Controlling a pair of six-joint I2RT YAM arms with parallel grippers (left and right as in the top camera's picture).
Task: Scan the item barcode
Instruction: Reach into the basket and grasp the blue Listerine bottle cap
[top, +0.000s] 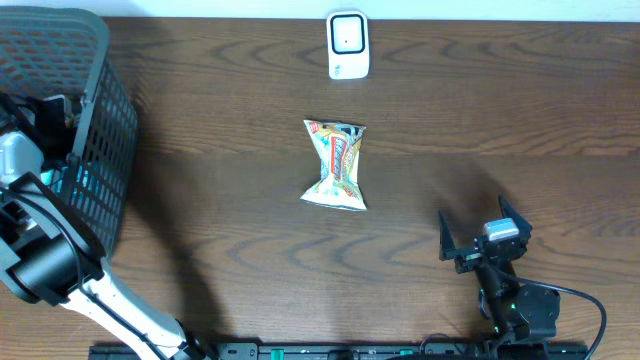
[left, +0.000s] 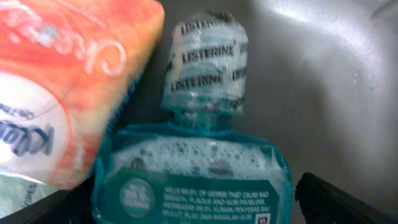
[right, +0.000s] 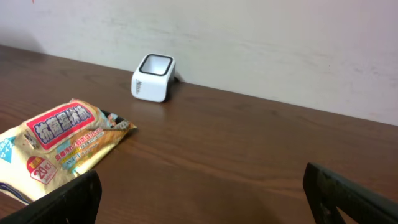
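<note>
Well apart: packet (top: 336, 166), scanner (top: 348, 45), basket (top: 108, 122) rim.

Table (top: 520, 120), middle: packet (top: 336, 166) lies alone, bare wood all round it. An open strip runs between it and the scanner (top: 348, 45) at the far edge. Right gripper (top: 478, 228) has nothing standing between it and the packet. Inside the basket (top: 110, 120): a tissue pack (left: 56, 93) crowds one side of the bottle (left: 193, 180). The other side is free up to the grey wall.
</note>
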